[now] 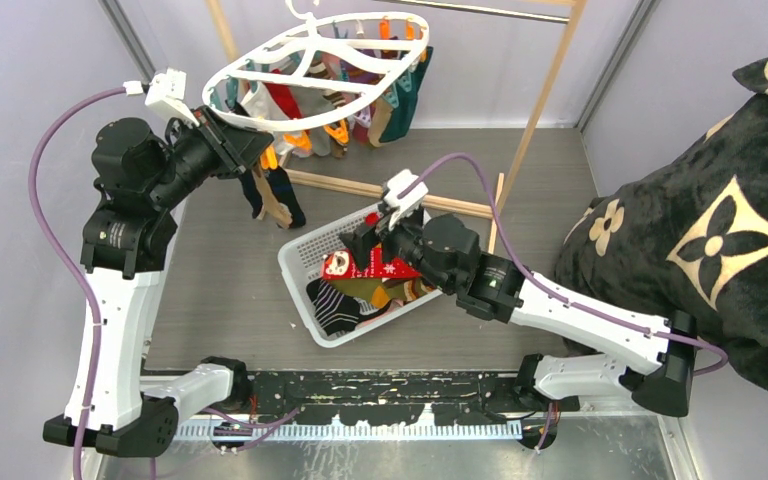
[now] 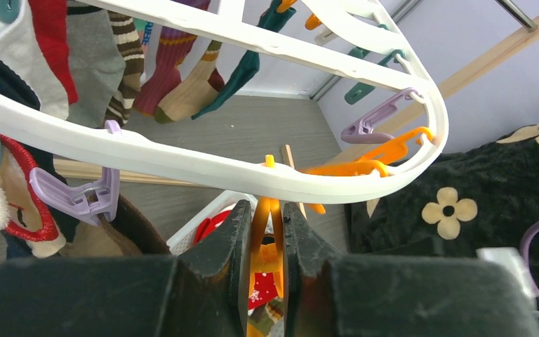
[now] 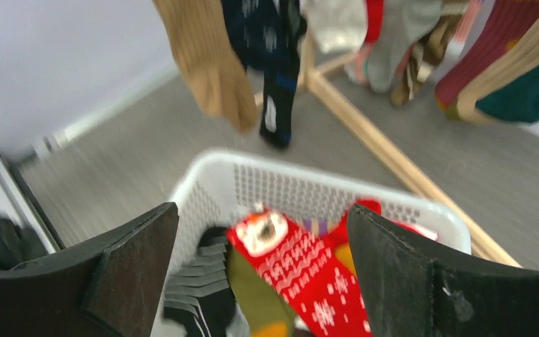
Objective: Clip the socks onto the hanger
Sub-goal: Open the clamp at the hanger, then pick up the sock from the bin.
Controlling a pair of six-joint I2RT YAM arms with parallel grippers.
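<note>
Partway through: many socks (image 1: 282,100) hung beneath the hanger (image 1: 260,62), squeezing an orange peg (image 2: 267,242) on its near rim with the closed left gripper (image 2: 265,212), holding the right gripper (image 3: 263,242) wide and empty below the hanger, over a basket (image 1: 295,262) with several more to clip.

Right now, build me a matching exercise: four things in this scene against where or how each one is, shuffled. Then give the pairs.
1. left gripper
2. right gripper
3. red snowflake sock
4. tan sock

A. hanging from the hanger
B. lying in the white basket
C. open above the white basket
D. shut on an orange peg

Pairs: 1-D, 2-C, 3-B, 4-A.
</note>
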